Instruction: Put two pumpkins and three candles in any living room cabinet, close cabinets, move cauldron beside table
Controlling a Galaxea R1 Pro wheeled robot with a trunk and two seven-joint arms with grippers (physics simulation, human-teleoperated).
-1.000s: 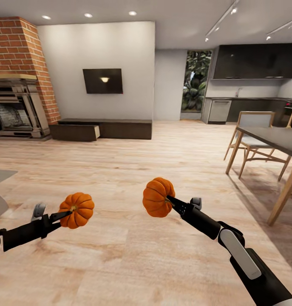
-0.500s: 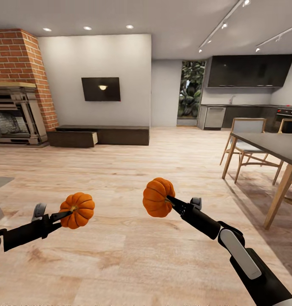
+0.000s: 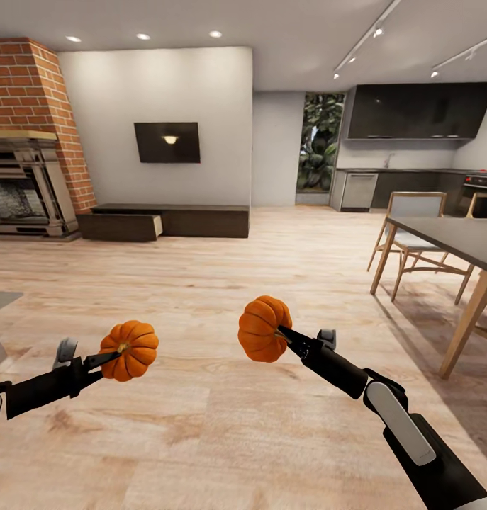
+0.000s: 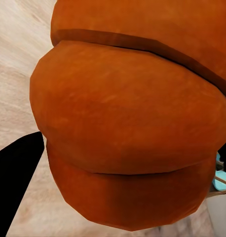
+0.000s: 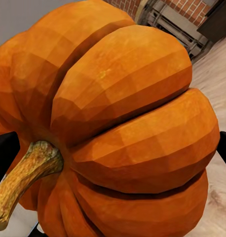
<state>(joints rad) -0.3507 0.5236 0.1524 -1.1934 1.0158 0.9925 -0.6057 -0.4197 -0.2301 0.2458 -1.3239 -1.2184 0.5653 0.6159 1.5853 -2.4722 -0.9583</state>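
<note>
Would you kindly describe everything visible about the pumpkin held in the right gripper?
The right pumpkin is bright orange, round and deeply ribbed, with a matte, faceted skin. Its curved tan-brown stem points back toward the right gripper, so the fruit lies tipped on its side. The gripper is shut on it at the stem end, holding it in the air above the wood floor. Nothing else touches it.

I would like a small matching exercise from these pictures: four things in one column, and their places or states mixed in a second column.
Things:
1. left pumpkin
2. right pumpkin
3. cabinet
4. dining table

States:
A. one drawer open
B. held by the right gripper
C. chairs beside it
D. held by the left gripper

Pairs: 1-D, 2-B, 3-A, 4-C
</note>
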